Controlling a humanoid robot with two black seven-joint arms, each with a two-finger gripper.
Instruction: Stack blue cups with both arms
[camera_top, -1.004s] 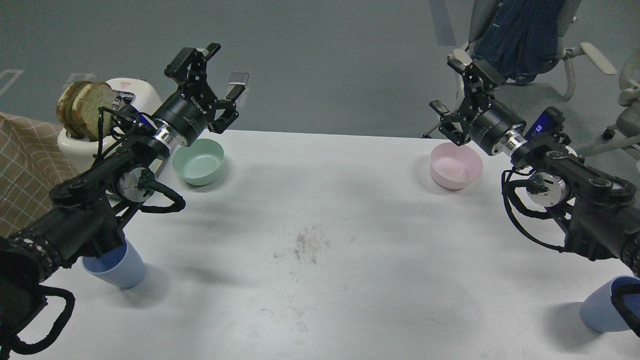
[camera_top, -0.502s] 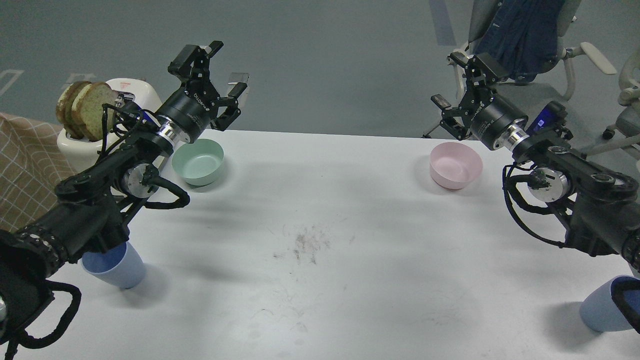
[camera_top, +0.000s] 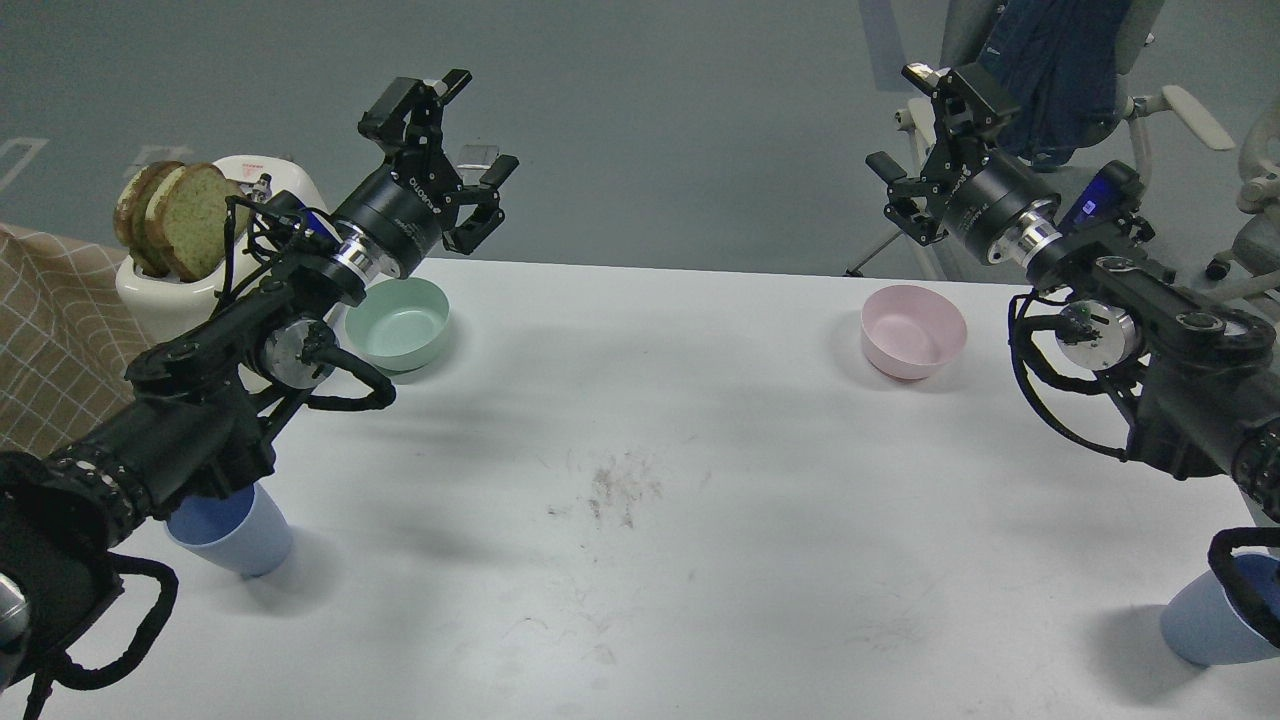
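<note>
One blue cup (camera_top: 235, 535) stands upright at the table's front left, partly hidden under my left arm. The other blue cup (camera_top: 1205, 620) stands at the front right corner, partly hidden by a cable of my right arm. My left gripper (camera_top: 470, 135) is open and empty, raised high above the table's far left, above the mint-green bowl. My right gripper (camera_top: 915, 125) is open and empty, raised high above the far right, beyond the pink bowl. Both grippers are far from the cups.
A mint-green bowl (camera_top: 400, 322) sits at the back left and a pink bowl (camera_top: 912, 330) at the back right. A white toaster (camera_top: 175, 275) with bread slices stands at the left edge. Office chairs (camera_top: 1060, 70) stand beyond the table's (camera_top: 650, 440) right.
Both arms have risen. The left gripper moved up and right; the right gripper moved up and slightly right, away from the table. The cups have not moved.
</note>
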